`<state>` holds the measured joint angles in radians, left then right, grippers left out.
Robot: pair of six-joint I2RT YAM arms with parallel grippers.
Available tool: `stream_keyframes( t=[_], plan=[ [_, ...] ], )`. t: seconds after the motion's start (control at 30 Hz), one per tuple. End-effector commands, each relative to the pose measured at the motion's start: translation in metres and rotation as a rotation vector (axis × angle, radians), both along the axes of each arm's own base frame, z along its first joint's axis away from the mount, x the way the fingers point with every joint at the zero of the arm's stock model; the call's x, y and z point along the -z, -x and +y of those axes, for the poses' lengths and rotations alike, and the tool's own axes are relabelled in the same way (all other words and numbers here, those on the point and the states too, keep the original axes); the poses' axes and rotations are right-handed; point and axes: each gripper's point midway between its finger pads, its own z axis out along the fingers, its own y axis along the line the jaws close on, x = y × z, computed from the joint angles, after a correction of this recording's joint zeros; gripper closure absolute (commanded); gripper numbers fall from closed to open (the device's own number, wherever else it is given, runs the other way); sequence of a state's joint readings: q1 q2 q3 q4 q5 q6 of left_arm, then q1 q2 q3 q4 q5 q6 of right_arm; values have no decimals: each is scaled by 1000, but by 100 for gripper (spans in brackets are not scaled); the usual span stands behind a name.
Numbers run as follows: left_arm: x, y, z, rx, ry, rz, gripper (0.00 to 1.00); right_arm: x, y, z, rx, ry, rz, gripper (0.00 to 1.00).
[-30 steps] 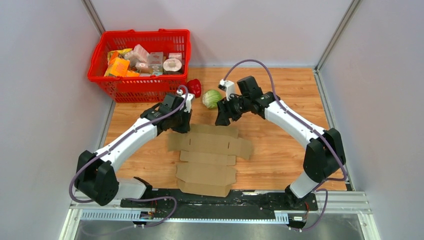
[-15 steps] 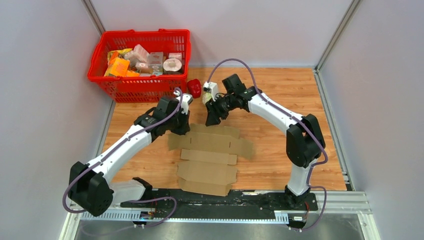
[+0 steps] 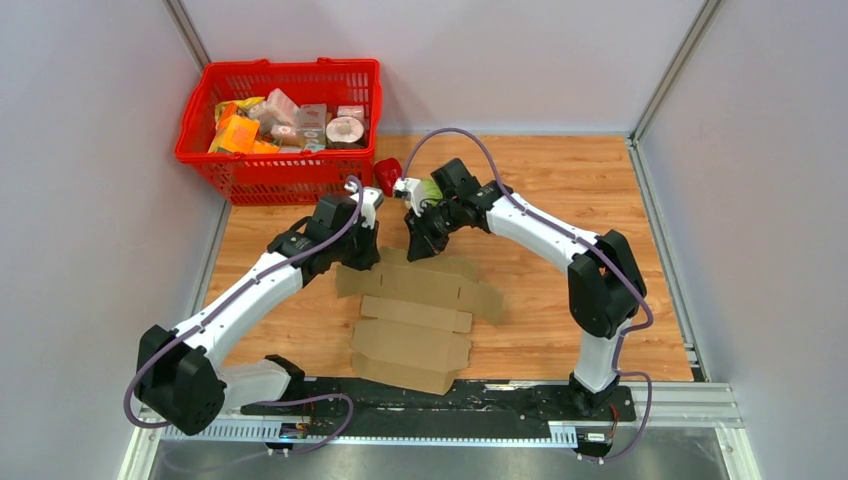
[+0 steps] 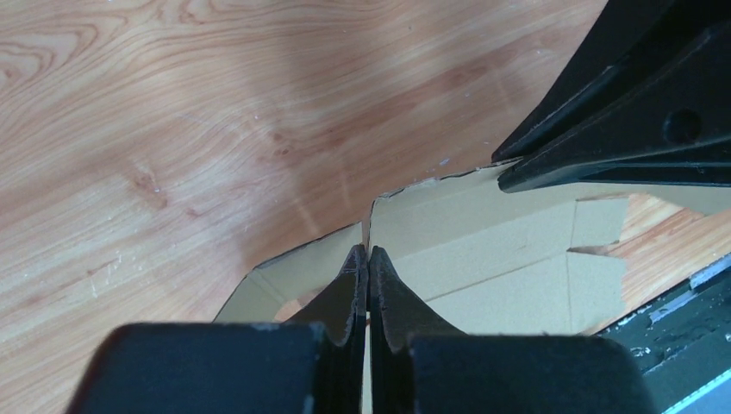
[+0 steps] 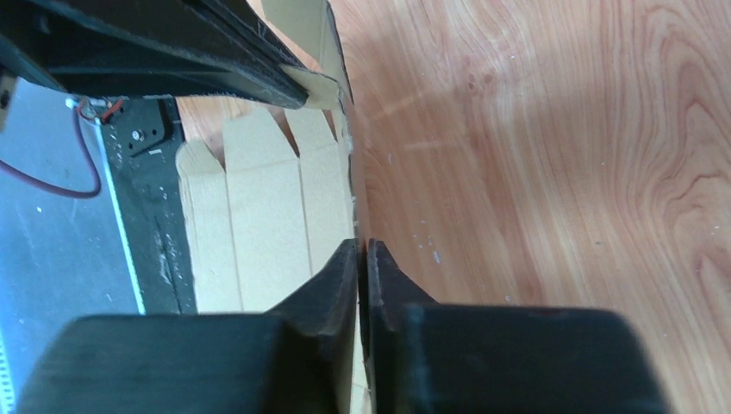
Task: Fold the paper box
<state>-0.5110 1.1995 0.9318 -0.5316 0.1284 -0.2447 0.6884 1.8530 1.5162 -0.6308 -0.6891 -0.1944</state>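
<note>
The paper box [image 3: 415, 318] lies unfolded and nearly flat in the middle of the table, a plain brown cardboard sheet with flaps. My left gripper [image 3: 363, 256] is shut on the left part of its far edge. My right gripper [image 3: 419, 249] is shut on the same far edge, a little to the right. In the left wrist view the cardboard [image 4: 483, 246] runs edge-on between the closed fingertips of the left gripper [image 4: 368, 253]. The right wrist view shows the right gripper [image 5: 362, 247] pinching the sheet [image 5: 259, 228] the same way, with bare wood to its right.
A red mesh basket [image 3: 205, 150] full of small packages stands at the back left. A green cabbage [image 3: 431, 189] and a red object [image 3: 388, 176] lie just behind the two grippers. The black rail [image 3: 500, 400] runs along the near edge.
My right arm swung left and down to the box's far edge, and its jaws closed on the cardboard. The left gripper stayed shut on the edge. The sheet shifted slightly.
</note>
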Motion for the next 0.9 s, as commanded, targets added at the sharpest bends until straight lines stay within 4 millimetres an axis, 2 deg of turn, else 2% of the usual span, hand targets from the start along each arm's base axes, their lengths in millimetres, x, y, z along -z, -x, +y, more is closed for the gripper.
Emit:
stream_keyframes(
  t=[0.0, 0.1, 0.17, 0.3, 0.33, 0.4, 0.5, 0.63, 0.7, 0.73, 0.8, 0.87],
  plan=[
    [-21, -13, -6, -71, 80, -70, 100, 0, -4, 2, 6, -24, -27, 100],
    [-23, -18, -10, -123, 128, -53, 100, -2, -8, 3, 51, -44, -48, 100],
    [-23, -19, -14, -162, 171, -33, 96, -3, -12, 3, 79, -56, -81, 100],
    [-30, -25, -25, -197, 268, -41, 73, -3, -16, -2, 128, -61, -117, 100],
    [-26, -25, -26, -202, 282, -32, 70, -6, -18, 1, 122, -83, -123, 100],
    [-32, -30, -36, -204, 348, -34, 65, -11, -11, 7, 88, -126, -98, 100],
    [-32, -37, -49, -198, 407, -24, 64, -17, -7, 11, 68, -155, -89, 100],
    [-15, -41, -61, -186, 421, 30, 64, -35, 1, 13, 46, -221, -93, 100],
    [-14, -41, -68, -168, 447, 29, 66, -41, 3, 15, 40, -244, -86, 100],
    [-7, -39, -71, -170, 451, 45, 66, -42, 4, 16, 35, -247, -81, 100],
    [-6, -37, -79, -150, 473, 46, 66, -43, 6, 15, 29, -245, -85, 100],
    [-1, -34, -77, -148, 461, 56, 66, -40, 1, 12, 51, -226, -113, 100]
  ],
)
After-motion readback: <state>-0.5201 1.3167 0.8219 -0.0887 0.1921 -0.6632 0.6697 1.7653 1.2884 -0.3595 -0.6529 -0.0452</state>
